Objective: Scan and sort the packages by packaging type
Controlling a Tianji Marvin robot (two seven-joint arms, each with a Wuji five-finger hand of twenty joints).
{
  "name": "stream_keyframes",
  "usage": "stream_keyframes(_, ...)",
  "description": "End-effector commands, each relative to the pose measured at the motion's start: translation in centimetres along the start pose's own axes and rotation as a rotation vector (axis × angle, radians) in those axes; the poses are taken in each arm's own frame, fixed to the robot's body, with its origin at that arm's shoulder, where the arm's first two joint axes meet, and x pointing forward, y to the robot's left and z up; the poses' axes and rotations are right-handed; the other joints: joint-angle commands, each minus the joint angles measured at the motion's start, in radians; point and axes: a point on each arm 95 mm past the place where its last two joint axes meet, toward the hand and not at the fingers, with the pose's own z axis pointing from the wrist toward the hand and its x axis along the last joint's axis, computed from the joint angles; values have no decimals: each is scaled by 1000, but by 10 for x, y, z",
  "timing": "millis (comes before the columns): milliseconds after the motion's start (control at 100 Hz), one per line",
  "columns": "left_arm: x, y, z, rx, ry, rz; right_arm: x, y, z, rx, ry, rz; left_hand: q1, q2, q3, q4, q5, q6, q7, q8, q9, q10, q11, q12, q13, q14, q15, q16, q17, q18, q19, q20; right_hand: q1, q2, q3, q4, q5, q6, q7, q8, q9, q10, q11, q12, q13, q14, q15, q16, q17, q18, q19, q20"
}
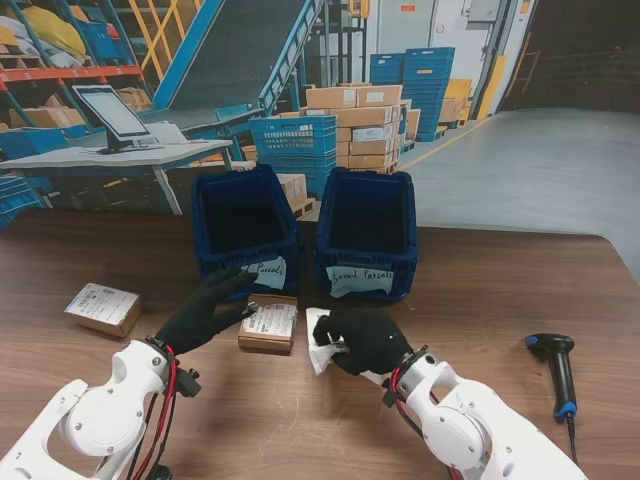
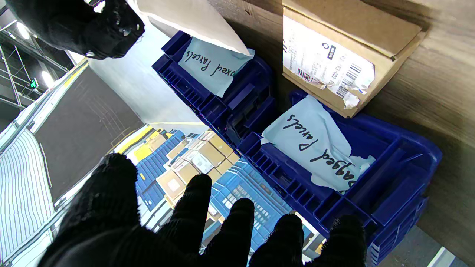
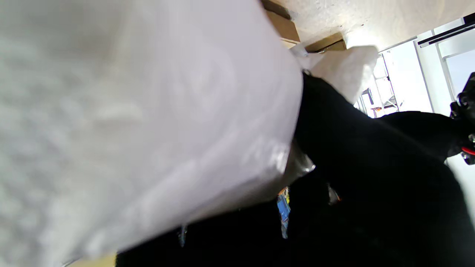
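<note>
The right hand [image 1: 365, 338] pinches the white bagged parcel [image 1: 322, 343]; its slick film could slip. The left hand [image 1: 205, 310], spread, could nudge the cardboard box [image 1: 268, 325].

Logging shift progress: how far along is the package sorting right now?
Early. Nothing looks sorted: what shows of the bagged parcels bin and boxed parcels bin is dark and shows no parcels. In hand: the right robot hand is closed on the white bagged parcel; the left robot hand is open beside the center box. Left: that box, the left box, and the scanner lies untouched.
</note>
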Motion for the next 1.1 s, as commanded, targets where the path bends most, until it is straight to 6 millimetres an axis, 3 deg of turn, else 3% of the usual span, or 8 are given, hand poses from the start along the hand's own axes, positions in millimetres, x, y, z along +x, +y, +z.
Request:
stream_keyframes(0, 4, 3, 0, -14, 8, -8, 1, -6, 2, 20, 3, 18, 23, 49, -34, 12, -7, 6, 0, 11, 0, -3, -16, 6, 14, 17, 0, 11, 3, 15, 19, 19, 88, 32, 78, 7, 47, -19, 10, 10, -13, 7, 5, 5, 20, -15, 9, 27, -3, -10, 3, -4)
stream_keyframes(610, 4, 5, 1, -39, 1, 4, -7, -30, 22, 97, 31, 96, 25, 51, -35, 11, -2, 4, 2, 12, 6, -3, -15, 7, 14, 17, 0, 11, 5, 14, 19, 19, 94, 10, 102, 15, 71, -24, -5, -1, -7, 7, -2, -7, 15, 2, 5, 19, -12, -9, 4, -2)
stream_keyframes(1090, 5, 5, 0, -38, 2, 16, -6, -28, 33, 142, 50, 173, 28, 51, -35, 11, 5, -1, 6, 14, 11, -3, -14, 7, 18, 18, 1, 12, 6, 15, 20, 19, 98, 49, 81, 23, 119, -21, -102, -91, 2, 28, -49, -38, 7, 35, -42, 15, -33, -2, -15, -4)
